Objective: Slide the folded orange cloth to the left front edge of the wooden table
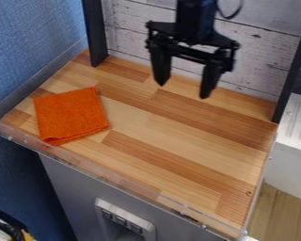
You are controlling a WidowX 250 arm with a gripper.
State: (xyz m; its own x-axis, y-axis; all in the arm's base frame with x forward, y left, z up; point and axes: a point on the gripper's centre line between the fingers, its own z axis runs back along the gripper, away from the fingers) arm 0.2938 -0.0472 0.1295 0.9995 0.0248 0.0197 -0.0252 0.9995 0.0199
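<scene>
The black gripper (pixel 183 91) hangs over the back of the wooden surface, its two fingers wide apart and nothing between them. An orange cloth (pixel 71 115), folded into a rough square, lies flat on the left part of the wood, to the left of the gripper and nearer the front. Gripper and cloth are well apart.
The wooden tabletop (pixel 184 136) has a clear plastic rim (pixel 115 181) along its front and sides. Black posts (pixel 95 33) stand at the back left and right, with a whitewashed plank wall (pixel 253 52) behind. A blue wall (pixel 34 42) borders the left.
</scene>
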